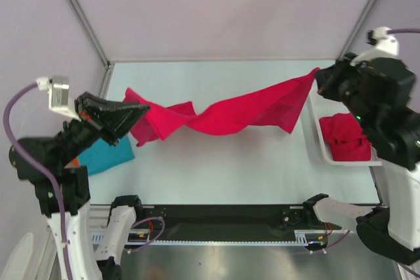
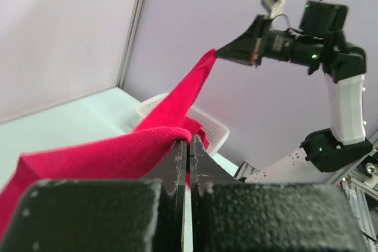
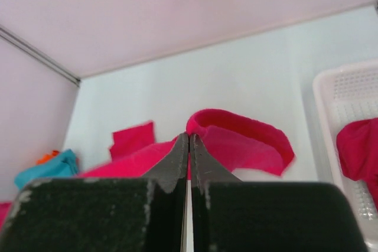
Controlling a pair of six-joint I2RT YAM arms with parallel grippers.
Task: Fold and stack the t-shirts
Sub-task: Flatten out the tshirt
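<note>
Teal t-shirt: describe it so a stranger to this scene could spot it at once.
On the pale table, look to the left edge, below the left gripper. The teal t-shirt lies there, partly hidden by it. It is the only blue cloth: the stretched t-shirt and the bunched t-shirt in the white basket are both crimson.

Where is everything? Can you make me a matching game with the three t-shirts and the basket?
Things:
1. stretched red t-shirt
2. teal t-shirt
3. second red t-shirt
4. white basket

Places:
A. inside the basket
B. held up between the left end effector and the right end effector
C. at the right edge of the table
D. lying on the table, on the left

Pairs: 1-B, 2-D, 3-A, 4-C
</note>
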